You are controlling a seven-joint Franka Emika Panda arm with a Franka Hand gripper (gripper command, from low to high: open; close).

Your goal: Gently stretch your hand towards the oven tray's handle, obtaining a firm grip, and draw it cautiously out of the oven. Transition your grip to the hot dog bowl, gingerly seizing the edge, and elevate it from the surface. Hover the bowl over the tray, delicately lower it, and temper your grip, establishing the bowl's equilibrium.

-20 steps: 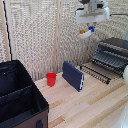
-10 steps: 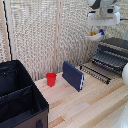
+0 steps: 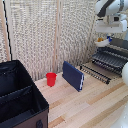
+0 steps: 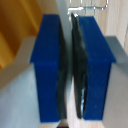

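Hand (image 3: 108, 36) clamping hot dog bowl (image 3: 102, 42) rim, holding aloft; oven tray (image 3: 111, 60) out; lowering, release pending.

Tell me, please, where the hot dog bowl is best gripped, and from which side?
By its rim, from above. The bowl is shallow and open upward, so only its thin edge fits between the fingers; the gripper holds it so now.

Bright, even light — both views soft, wrist view blurriest.
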